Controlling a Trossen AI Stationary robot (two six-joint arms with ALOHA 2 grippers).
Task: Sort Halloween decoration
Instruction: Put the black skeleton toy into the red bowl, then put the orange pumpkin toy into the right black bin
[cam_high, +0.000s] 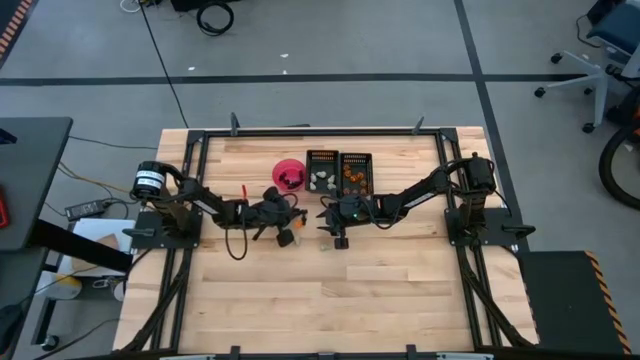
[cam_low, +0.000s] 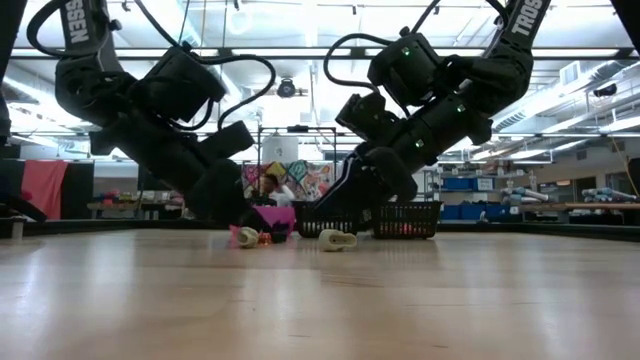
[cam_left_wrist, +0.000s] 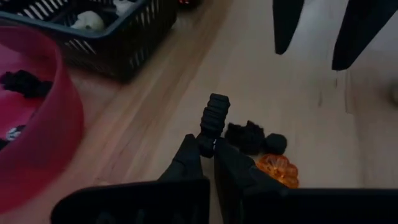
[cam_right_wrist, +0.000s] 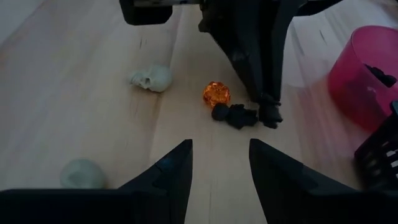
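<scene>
pink bowl (cam_left_wrist: 37, 124) holding dark pieces (cam_left_wrist: 25, 84)

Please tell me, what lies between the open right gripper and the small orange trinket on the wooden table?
In the right wrist view, a dark trinket lies between the right gripper and the translucent orange trinket, right by the orange one.

Table (cam_high: 400, 290): light wood planks | on it we see pink bowl (cam_high: 289, 174), two black trays (cam_high: 339, 171) beside it | loose: orange piece (cam_right_wrist: 216, 93), black piece (cam_right_wrist: 236, 115), two pale pieces (cam_right_wrist: 152, 78).
</scene>
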